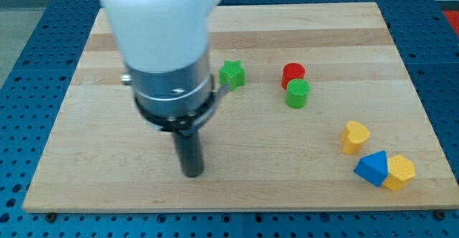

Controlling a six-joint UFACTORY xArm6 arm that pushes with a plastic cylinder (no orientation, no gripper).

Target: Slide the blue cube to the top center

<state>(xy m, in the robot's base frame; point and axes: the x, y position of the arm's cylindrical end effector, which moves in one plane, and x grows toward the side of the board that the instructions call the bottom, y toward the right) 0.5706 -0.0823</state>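
Board point(237, 173): wooden top; bears all blocks and my tip.
Arm point(161, 44): blurred white and grey body over the board's left half; it hides part of the surface behind it.
Tip point(191, 172): rod end, on the board at the view's lower left; well apart from every block. A plain rod, with nothing to spread, press together or pinch.
Blue cube point(372, 168): near the view's bottom right corner, touching the yellow block on its right.
Handling: judged small, light and rigid plastic; likely to slide easily on smooth wood and to turn if pushed off centre. No hold is possible; push only.
Contact point: judged best on the lower right face, driving up and left; that face is blocked by the adjoining yellow block.
Yellow block, right point(400, 172): touching the cube; may be dragged along.
Yellow block, upper point(354, 136): just above the cube, near the direct path.
Green cylinder point(297, 93) and red cylinder point(292, 73): touching pair, close to the route.
Green star point(232, 74): left of centre, beside the arm.
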